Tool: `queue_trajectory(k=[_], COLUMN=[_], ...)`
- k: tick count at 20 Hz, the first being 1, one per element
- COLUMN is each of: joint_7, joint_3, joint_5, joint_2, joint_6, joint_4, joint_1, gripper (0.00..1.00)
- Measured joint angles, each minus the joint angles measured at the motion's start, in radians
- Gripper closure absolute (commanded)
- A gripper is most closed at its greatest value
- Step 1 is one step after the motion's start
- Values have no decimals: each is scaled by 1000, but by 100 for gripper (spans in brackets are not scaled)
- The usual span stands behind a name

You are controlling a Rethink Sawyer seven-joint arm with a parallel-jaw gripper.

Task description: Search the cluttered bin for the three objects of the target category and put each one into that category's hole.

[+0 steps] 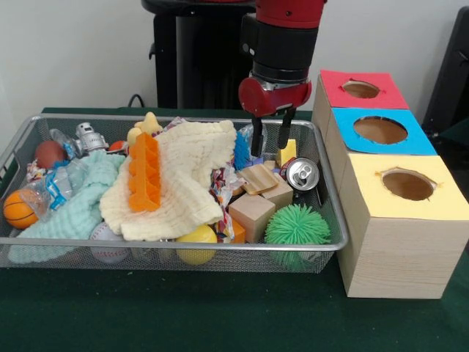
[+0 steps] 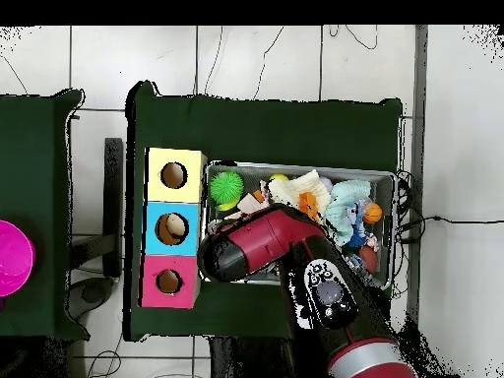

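Clutter fills the wire bin (image 1: 331,192) on the green desk (image 1: 183,315), so the printed pieces lie mostly buried. One shows as a crumpled strip (image 1: 222,192) wedged between the cream waffle cloth (image 1: 187,180) and the wooden blocks (image 1: 253,213); another bit of print peeks out at the bin's left edge (image 1: 35,173), though I cannot tell whether it is cloth. The jaws (image 1: 270,136) hang parted and empty above the bin's back right part, over the small blocks and the can (image 1: 302,173), probably because that spot gives a clear drop toward the strip nearby. The yellow-topped hole (image 1: 407,185) sits in the nearest wooden box, just beside the bin, a short carry once a piece is lifted. The overhead view hides the jaws under the arm (image 2: 266,246).
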Motion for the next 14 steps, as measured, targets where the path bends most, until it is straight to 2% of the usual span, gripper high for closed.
queue_trajectory(k=[7, 14], joint_7=[0, 0], joint_3=[0, -2], joint_5=[0, -24], joint_2=[24, 52], joint_6=[-46, -170], joint_4=[-22, -31], joint_1=[1, 4], gripper=[0, 0])
